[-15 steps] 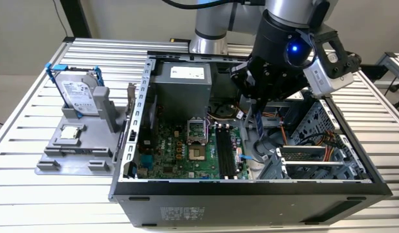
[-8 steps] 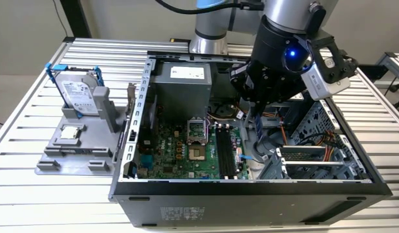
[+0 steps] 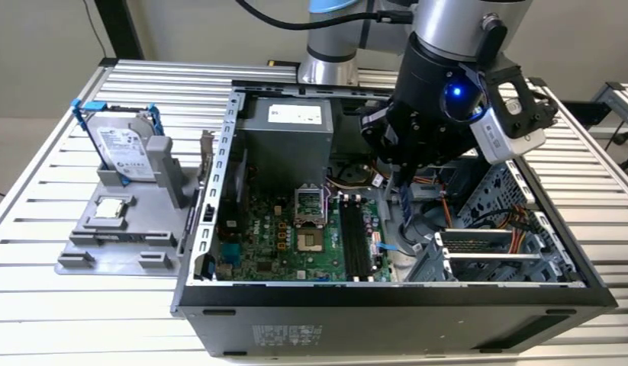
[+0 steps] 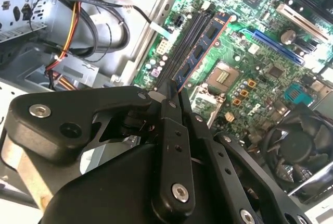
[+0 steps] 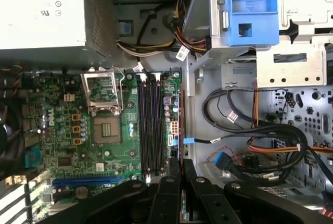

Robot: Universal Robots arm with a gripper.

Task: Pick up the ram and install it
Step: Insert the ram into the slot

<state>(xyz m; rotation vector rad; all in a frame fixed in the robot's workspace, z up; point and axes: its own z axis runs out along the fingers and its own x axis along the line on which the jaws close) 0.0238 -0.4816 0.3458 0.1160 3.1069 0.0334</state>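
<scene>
Clamped on ram (image 4: 203,47) with gripper (image 4: 176,89), near slots (image 5: 151,130). Hold upright, line up along one slot, likely press down evenly.

Labels in sight, none I can read.
From here I'm seeing a white label on the hard drive (image 3: 122,145), another on the power supply (image 3: 285,143), a sticker on the case (image 3: 395,320) front and small white tags (image 5: 182,53) on the cables (image 5: 156,45). Their print is too small to make out, and the chips on the ram (image 4: 200,52) give me nothing legible either.
</scene>
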